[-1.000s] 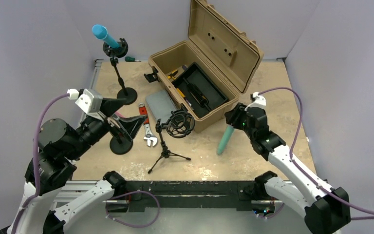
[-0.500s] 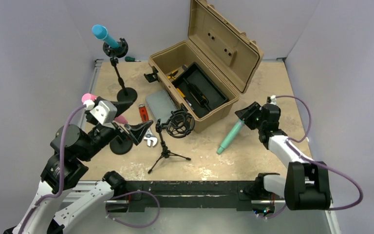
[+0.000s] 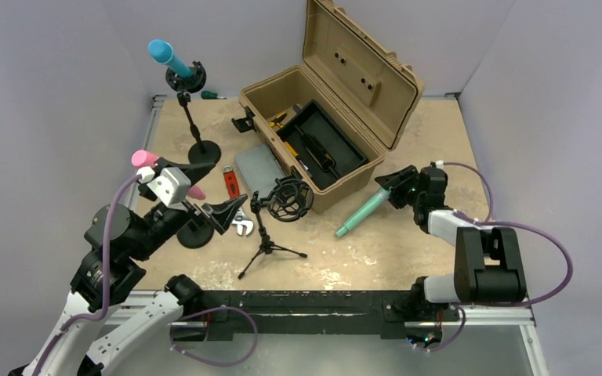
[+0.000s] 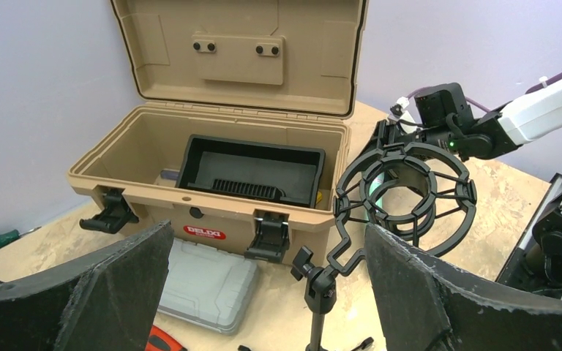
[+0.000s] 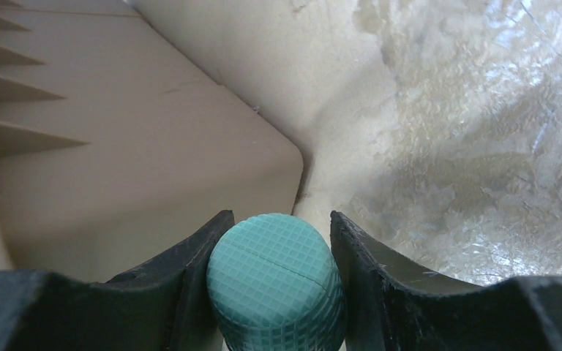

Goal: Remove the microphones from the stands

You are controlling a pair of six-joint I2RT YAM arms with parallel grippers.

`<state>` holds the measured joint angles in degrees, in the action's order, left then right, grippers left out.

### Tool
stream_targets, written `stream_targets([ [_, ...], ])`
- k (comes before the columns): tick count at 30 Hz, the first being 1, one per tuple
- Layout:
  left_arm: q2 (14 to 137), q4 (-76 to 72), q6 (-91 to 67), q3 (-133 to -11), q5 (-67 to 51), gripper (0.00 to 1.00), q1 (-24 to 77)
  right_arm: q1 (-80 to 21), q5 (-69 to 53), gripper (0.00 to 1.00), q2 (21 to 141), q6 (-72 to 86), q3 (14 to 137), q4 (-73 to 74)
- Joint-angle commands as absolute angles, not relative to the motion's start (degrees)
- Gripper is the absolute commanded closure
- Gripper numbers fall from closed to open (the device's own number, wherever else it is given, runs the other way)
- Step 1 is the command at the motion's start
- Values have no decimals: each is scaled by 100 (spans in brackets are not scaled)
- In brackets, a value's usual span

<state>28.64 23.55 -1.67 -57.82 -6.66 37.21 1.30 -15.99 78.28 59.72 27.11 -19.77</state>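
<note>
The teal microphone (image 3: 363, 211) is out of its stand. It hangs tilted over the right half of the worktop (image 3: 407, 251), head uppermost, just off the toolbox (image 3: 337, 200) at its near right corner. The right gripper (image 3: 388, 188) is clamped on the head end, 1 finger on each side. Whether the tail touches the worktop cannot be told. The empty shock-mount stand (image 3: 286, 198) stands well apart toward the centre.

Judgement: removal is done and laying down remains. The tail should be lowered first, away from the toolbox wall, until the body lies flat. Only then should the fingers release, since a round body may roll toward the near edge. The left gripper (image 3: 221, 186) is spread wide and holds nothing, near the left edge. It should keep clear.
</note>
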Motion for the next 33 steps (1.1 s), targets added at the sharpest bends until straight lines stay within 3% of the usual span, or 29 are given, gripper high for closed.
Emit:
stream_targets([
  [1, 2810, 2040, -26, -5710, -684, 0, 3744, 149, -1659, 89, 8104, 6526, 2707, -2220],
  [7, 2993, 2037, -51, -5720, -880, 0, 3807, 152, -1803, 81, 8478, 6157, 2796, -2059],
  [10, 3027, 2037, -49, -5711, -881, 0, 3830, 148, -1981, 58, 8482, 5947, 2612, -2438],
  [12, 3036, 2030, -52, -5707, -876, 0, 3832, 150, -2015, 26, 8467, 5779, 2604, -2398],
  [14, 3049, 2030, -57, -5704, -875, 0, 3832, 149, -1985, 8, 8363, 5735, 2523, -2368],
  [33, 3174, 2007, -112, -5694, -926, 0, 3841, 45, -1280, 3, 7211, 4625, 2284, -679],
])
